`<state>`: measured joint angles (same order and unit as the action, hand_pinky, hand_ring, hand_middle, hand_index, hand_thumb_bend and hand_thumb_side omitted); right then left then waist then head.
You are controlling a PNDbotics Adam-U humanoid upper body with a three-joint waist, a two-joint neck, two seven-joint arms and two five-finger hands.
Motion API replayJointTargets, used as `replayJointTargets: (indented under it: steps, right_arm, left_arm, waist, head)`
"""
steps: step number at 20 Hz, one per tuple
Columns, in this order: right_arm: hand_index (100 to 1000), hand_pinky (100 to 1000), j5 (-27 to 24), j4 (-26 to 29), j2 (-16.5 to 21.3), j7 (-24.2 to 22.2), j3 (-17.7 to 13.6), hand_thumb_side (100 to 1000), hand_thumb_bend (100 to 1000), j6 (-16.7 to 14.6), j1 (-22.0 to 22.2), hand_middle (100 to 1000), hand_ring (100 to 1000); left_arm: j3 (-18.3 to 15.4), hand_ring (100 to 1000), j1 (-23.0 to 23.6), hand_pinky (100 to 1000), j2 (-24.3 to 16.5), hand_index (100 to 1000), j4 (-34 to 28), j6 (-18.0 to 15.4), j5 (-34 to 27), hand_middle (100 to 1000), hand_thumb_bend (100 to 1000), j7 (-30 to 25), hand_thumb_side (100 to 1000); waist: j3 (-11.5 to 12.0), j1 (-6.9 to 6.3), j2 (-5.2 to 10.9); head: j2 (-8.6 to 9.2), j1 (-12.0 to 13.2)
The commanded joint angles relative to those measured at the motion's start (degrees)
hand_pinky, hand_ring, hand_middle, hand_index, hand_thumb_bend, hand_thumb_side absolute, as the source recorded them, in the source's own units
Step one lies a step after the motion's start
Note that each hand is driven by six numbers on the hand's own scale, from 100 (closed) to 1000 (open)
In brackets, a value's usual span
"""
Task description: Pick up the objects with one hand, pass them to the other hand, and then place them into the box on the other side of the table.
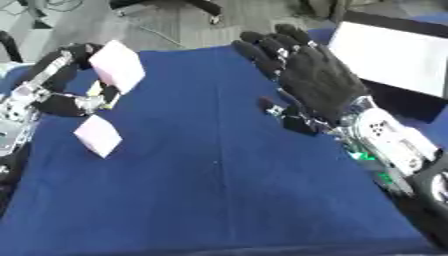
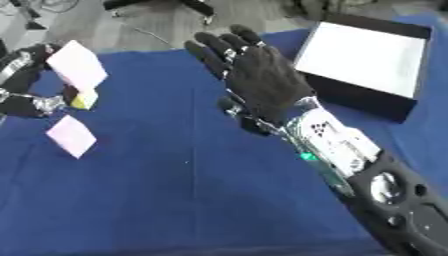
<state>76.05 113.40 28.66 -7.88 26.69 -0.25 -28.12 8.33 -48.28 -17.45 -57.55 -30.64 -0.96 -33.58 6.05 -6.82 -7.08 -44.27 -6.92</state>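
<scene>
Handover step, pink block held left.
Left eye view: left hand (image 1: 61, 82) curled round a pink block (image 1: 117, 66); second pink block (image 1: 97, 135) on blue cloth (image 1: 219, 190).
Right eye view: right hand (image 2: 258, 75) spread, empty; should receive, then reach the box (image 2: 367, 50).

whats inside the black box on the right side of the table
The black box shows only a flat white inside; no objects lie in it. Both pink blocks are outside: one in the left hand, one on the blue cloth.
</scene>
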Motion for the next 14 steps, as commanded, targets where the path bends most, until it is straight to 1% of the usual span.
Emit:
replayJointTargets:
  steps: [1,4,6,10,14]
  right_arm:
    - [1000,923,1.1,1.2,0.8,0.5,0.0,129,404,-1.0,-1.3,916,821]
    - [1000,924,1.7,1.2,0.6,1.6,0.1,120,401,-1.5,-1.7,915,816]
    - [1000,922,2.1,1.2,0.4,2.4,0.2,103,397,-1.8,-2.1,915,813]
    - [1000,913,2.5,1.2,-0.1,4.8,0.2,100,383,-2.2,-2.8,912,808]
    - [1000,907,2.3,1.2,-0.5,6.9,0.3,100,374,-2.3,-3.1,912,808]
  left_arm:
    - [0.1,379,-2.5,589,1.4,498,1.7,-10.1,0.1,367,100,-13.4,272]
    - [0.2,381,-3.6,591,3.2,501,3.6,-10.4,1.5,370,100,-14.7,266]
    - [0.1,381,-4.2,591,4.3,501,5.1,-11.2,3.2,370,100,-15.0,264]
    - [-0.5,381,-5.0,591,6.3,501,8.7,-13.0,7.5,370,100,-13.9,261]
    - [-1.0,379,-5.3,590,7.9,499,10.2,-13.5,9.6,368,100,-12.8,264]
  waist:
    - [0.0,0.44,0.54]
    - [-0.2,0.52,0.42]
    - [-0.4,0.56,0.29]
    - [-0.8,0.73,-0.05]
    - [-1.0,0.89,-0.32]
  head:
    - [0.15,0.5]
    - [0.15,0.9]
    - [0.15,1.3]
    - [0.15,2.0]
    - [0.15,2.2]
